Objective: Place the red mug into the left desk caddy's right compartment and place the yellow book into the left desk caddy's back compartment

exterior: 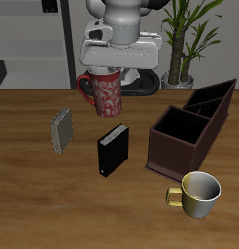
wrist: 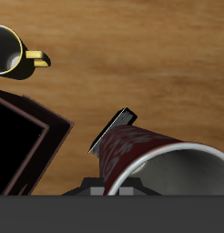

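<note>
The red mug (exterior: pixel 102 92) hangs tilted above the table, well behind the books, and my gripper (exterior: pixel 110 70) is shut on its rim. In the wrist view the red mug (wrist: pixel 141 150) fills the foreground, pale inside showing; my fingers show at the bottom there. The left desk caddy (exterior: pixel 176 156), a dark brown box, stands on the table apart from the mug. Its large square right compartment (exterior: pixel 180 131) is open and holds nothing. The caddy (wrist: pixel 45 136) also shows in the wrist view. The yellow book (exterior: pixel 61 129) stands on the table, on the far side of the black book from the caddy.
A black book (exterior: pixel 113 149) stands between the yellow book and the caddy; the black book (wrist: pixel 112 130) shows just past the held mug. A yellow-and-white mug (exterior: pixel 197 192) sits near the front edge before the caddy, its golden handle (wrist: pixel 36 60) showing. A potted plant (exterior: pixel 185 39) stands behind.
</note>
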Robot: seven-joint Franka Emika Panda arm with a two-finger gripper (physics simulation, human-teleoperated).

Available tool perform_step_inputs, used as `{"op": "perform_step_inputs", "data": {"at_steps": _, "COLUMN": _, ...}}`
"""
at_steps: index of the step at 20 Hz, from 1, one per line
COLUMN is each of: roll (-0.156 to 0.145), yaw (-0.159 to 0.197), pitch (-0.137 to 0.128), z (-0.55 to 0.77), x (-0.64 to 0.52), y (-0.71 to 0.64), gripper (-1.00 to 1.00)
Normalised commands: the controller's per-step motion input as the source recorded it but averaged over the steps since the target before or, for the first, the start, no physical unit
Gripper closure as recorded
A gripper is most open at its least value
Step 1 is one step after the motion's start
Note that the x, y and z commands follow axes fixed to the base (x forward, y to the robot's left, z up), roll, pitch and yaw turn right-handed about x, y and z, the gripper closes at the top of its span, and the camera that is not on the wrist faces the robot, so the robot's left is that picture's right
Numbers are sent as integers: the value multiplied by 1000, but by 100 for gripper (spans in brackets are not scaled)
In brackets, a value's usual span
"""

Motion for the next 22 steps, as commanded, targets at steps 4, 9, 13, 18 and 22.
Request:
{"op": "perform_step_inputs", "data": {"at_steps": 4, "roll": 64, "yaw": 30, "pitch": -8, "z": 54, "x": -193, "y": 587, "gripper": 100}}
{"op": "perform_step_inputs", "data": {"at_steps": 9, "roll": 32, "yaw": 18, "pitch": -19, "z": 151, "x": 4, "y": 297, "gripper": 100}}
{"op": "perform_step_inputs", "data": {"at_steps": 13, "roll": -20, "yaw": -39, "pitch": -5, "z": -5, "x": 116, "y": 222, "gripper": 100}}
{"op": "perform_step_inputs", "data": {"at_steps": 18, "roll": 16, "yaw": -9, "pitch": 19, "z": -10, "x": 108, "y": 396, "gripper": 100}}
{"op": "perform_step_inputs", "data": {"at_steps": 22, "roll": 30, "yaw": -16, "pitch": 10, "z": 8, "x": 74, "y": 586, "gripper": 100}}
